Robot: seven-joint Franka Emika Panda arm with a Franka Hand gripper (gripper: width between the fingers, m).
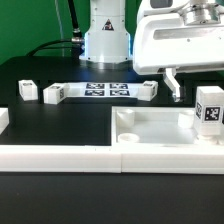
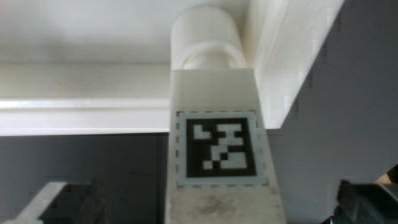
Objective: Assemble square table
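the pincer [image 2: 214,204] is spread, its dark fingers [image 2: 64,200] clear of the tagged leg [image 2: 217,150] between them; only the wrist view shows this. the exterior view cuts the pincer off at the frame edge. there the leg stands upright at the table top's [image 1: 150,127] right corner on the bench [image 1: 40,70]; how it is seated is unclear.

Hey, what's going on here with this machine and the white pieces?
A robot arm is putting a white table together. Its gripper is open, holding nothing, above the tabletop. One leg stands at a corner of the tabletop, and three loose legs sit farther back by the marker board.
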